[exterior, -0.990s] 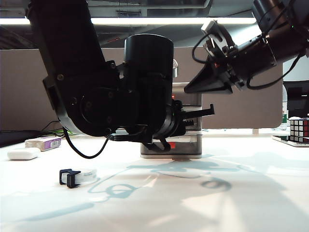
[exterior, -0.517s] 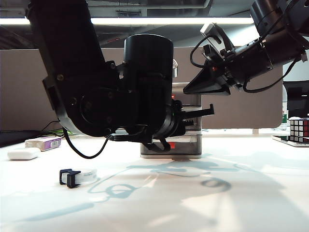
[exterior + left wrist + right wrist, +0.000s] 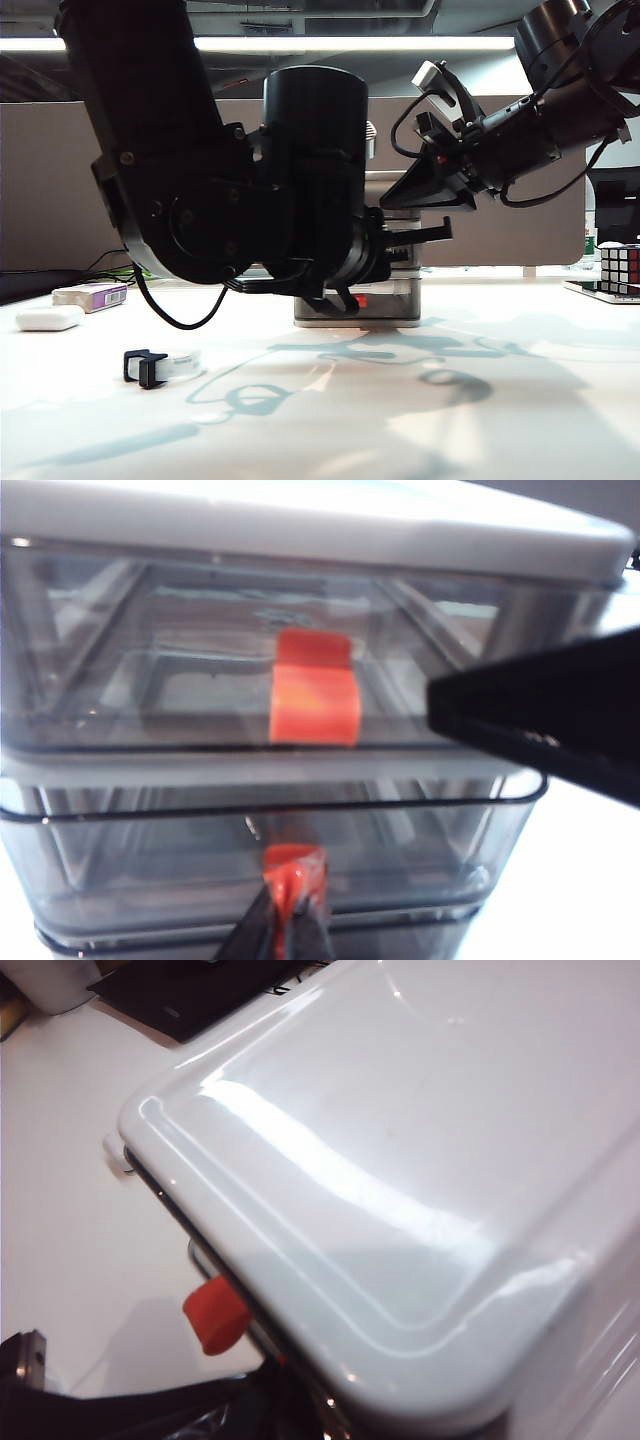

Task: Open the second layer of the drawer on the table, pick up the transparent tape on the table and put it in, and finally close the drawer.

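Far left on the table (image 3: 520,400): the transparent tape (image 3: 160,366) lies flat, black cutter clip toward the left edge, well apart from the cabinet and from both grippers, untouched. Centre: the left arm fills the exterior view, its left gripper (image 3: 287,920) hard against the front of the drawer (image 3: 395,300). In the left wrist view the fingers are pressed together, pinching the red-orange tab (image 3: 293,875) of the second layer (image 3: 270,865); the tab stands straight ahead of the fingertips, with the top drawer's tab (image 3: 314,688) directly above it. The middle drawer looks to stand slightly proud of the frame, though I can't be sure of that from this angle. Judgement: the pull must run straight out along the drawer's slide axis, toward the gripper's own wrist, keeping the pinch square on the tab. Right: the right gripper (image 3: 430,185) hangs above the cabinet's pale top (image 3: 420,1160), close over it; its wrist view shows only the lid, one tab (image 3: 215,1317) below the edge and the fingers. They are closed, on nothing. The left arm is the one engaged; the tape lies on its side as well.
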